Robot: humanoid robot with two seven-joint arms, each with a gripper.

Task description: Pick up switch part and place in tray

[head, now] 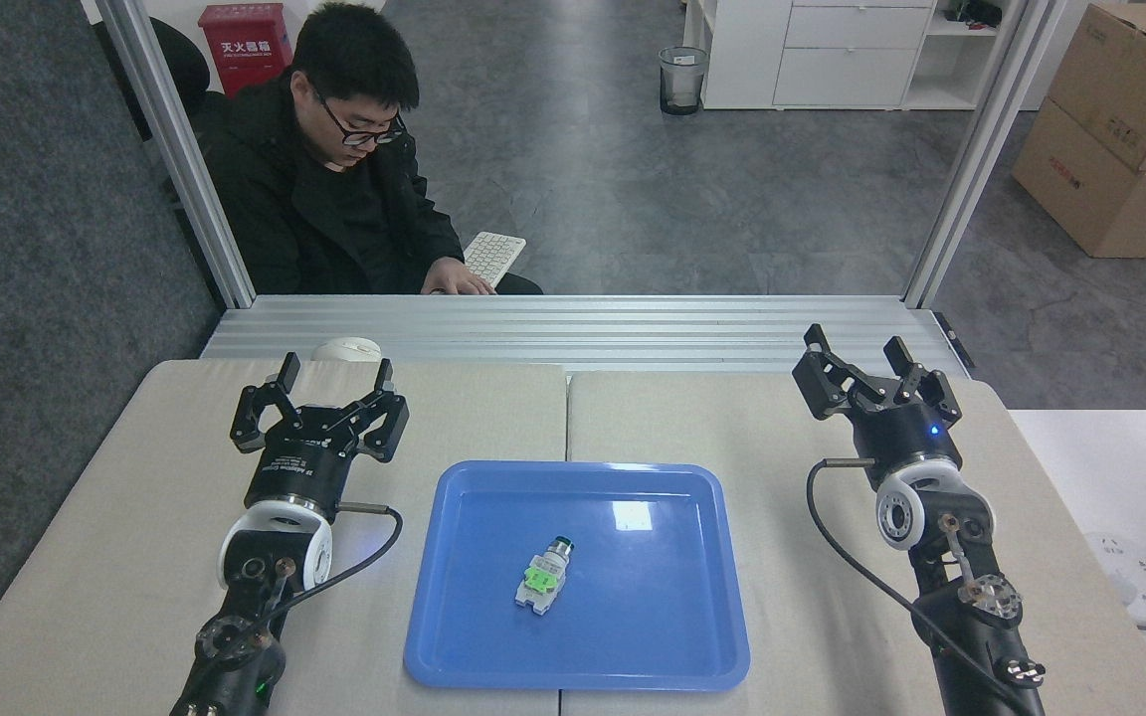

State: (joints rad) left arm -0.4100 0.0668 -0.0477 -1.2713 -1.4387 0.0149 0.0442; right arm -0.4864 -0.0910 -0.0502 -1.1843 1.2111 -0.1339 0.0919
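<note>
switch part (544,575) lies inside blue tray (692,617)

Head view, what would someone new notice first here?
First the glossy blue tray in the middle of the padded table, with the switch part lying inside it. Then the open left end effector and open right end effector flanking the tray, and a person seated behind the table.

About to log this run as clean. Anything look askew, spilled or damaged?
Nothing stands out. The switch part lies flat inside the tray, slightly diagonal, intact. Both grippers, left and right, are open and clear of it.
</note>
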